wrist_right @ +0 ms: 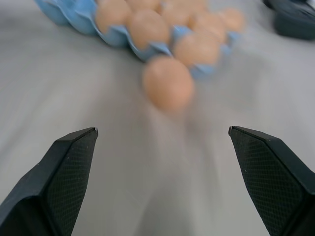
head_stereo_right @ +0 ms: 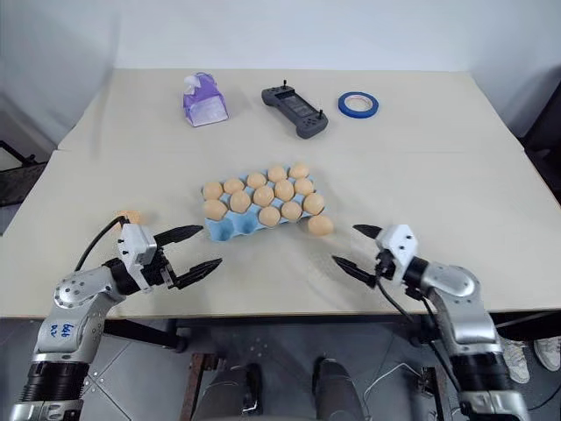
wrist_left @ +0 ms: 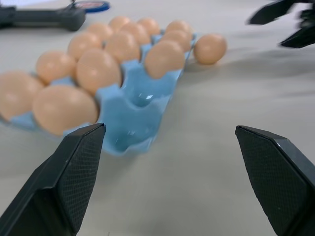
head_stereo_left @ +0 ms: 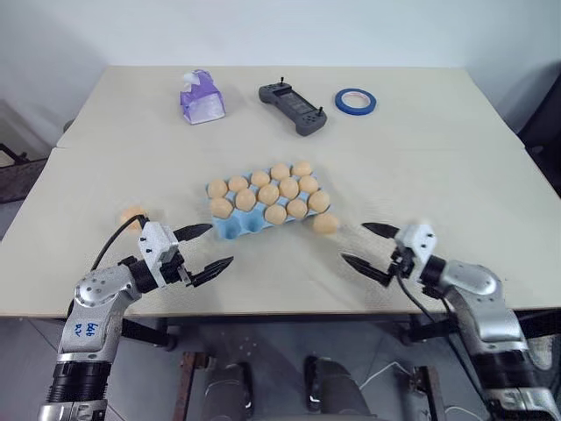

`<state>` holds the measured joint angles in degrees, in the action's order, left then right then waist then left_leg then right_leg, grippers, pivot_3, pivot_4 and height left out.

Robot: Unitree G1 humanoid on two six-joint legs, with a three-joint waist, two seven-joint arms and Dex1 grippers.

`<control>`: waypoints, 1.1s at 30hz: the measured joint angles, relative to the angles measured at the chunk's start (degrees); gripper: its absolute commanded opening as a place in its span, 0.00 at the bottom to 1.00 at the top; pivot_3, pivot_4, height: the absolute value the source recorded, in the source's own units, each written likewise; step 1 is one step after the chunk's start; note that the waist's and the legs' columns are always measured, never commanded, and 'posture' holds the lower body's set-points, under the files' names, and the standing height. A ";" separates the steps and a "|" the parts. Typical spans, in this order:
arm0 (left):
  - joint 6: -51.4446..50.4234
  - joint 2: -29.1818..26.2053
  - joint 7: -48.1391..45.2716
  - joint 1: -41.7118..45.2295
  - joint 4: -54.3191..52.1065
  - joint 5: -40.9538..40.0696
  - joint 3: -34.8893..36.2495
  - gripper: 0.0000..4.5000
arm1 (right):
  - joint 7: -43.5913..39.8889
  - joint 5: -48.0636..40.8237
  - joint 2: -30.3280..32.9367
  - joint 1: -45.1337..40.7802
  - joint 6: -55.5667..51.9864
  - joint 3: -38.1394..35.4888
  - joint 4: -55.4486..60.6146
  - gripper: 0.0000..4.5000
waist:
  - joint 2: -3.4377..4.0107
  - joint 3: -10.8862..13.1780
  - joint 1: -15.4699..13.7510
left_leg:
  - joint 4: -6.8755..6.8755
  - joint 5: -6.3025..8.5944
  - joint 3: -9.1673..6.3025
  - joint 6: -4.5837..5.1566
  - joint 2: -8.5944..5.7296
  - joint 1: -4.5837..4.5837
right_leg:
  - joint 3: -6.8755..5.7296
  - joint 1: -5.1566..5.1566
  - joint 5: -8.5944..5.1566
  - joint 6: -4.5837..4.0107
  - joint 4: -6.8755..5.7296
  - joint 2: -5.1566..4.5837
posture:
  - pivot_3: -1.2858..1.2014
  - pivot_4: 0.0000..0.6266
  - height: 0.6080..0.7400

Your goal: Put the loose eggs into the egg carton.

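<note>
Two loose eggs rest on the table (head_stereo_left: 456, 193), one (head_stereo_left: 325, 224) touching the egg carton (head_stereo_left: 235, 225) at its 4 o'clock corner, the other (head_stereo_left: 132, 215) well apart at 9 o'clock, while the left gripper (head_stereo_left: 203, 247) and right gripper (head_stereo_left: 369, 246) hover empty, fingers spread wide.
</note>
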<state>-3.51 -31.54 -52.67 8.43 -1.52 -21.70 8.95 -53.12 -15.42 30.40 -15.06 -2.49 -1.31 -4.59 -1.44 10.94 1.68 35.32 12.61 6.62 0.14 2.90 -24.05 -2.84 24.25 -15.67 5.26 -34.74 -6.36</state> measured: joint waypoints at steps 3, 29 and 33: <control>1.71 0.26 0.56 0.34 0.20 0.21 0.07 1.00 | 2.30 2.38 -1.38 -6.24 -2.51 1.77 -6.17 0.99 | 0.00 0.00 -0.03 | 0.00 -0.02 0.02 0.06 -0.09 -0.12 | 0.01 0.10 0.02 0.03 0.01 -0.15 | 0.52 0.24 1.00; -0.49 4.13 14.70 -7.77 -2.94 -2.88 9.75 1.00 | -2.00 2.53 -12.55 -15.74 -9.88 11.42 -1.42 0.35 | 0.00 0.00 0.97 | 0.00 -0.08 0.08 0.02 0.02 -0.06 | -0.08 0.27 0.05 0.05 -0.40 -0.15 | 0.52 0.24 1.00; -1.00 4.56 15.70 -11.54 -4.37 -3.00 10.68 1.00 | 2.76 5.04 -17.76 -22.32 -11.59 13.96 -3.88 0.35 | -0.04 -0.02 1.38 | -0.01 -0.06 0.06 -0.01 0.04 -0.09 | -0.08 0.30 0.05 -0.03 -0.33 -0.18 | 0.52 0.24 1.00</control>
<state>-4.51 -26.98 -36.97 -3.11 -5.89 -24.70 19.63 -50.36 -10.38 12.64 -37.38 -14.07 12.65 -8.47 -1.48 10.92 3.07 35.31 12.54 6.68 0.13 2.94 -24.15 -2.92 24.54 -15.62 5.23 -35.07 -6.55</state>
